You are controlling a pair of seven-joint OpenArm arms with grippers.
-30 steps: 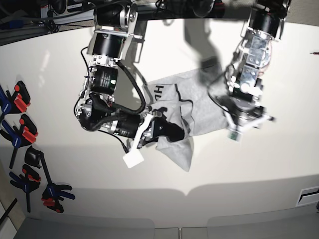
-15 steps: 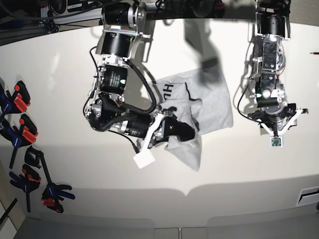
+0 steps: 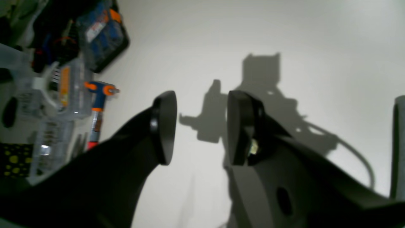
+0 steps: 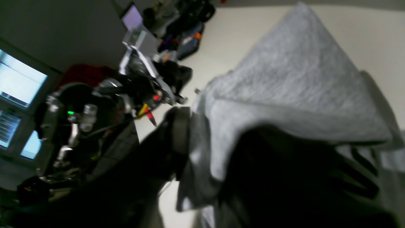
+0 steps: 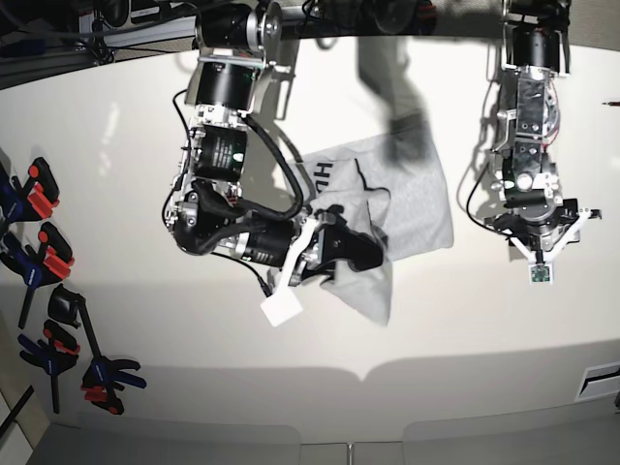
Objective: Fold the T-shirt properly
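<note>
The T-shirt (image 5: pixel 392 213) lies crumpled at the centre of the white table (image 5: pixel 116 155), black lettering showing near its 11 o'clock corner. The right end effector (image 5: pixel 354 254) sits buried in grey folds at the shirt's 7 o'clock edge; its jaw state cannot be told. The left end effector (image 3: pixel 201 126) hangs at 3 o'clock, clear of the shirt, jaws parted and empty. Clamps (image 5: pixel 44 262) lie at 9 o'clock.

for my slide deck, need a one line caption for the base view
Right gripper at the crumpled grey T-shirt on the white table; left gripper open and empty beside it.
</note>
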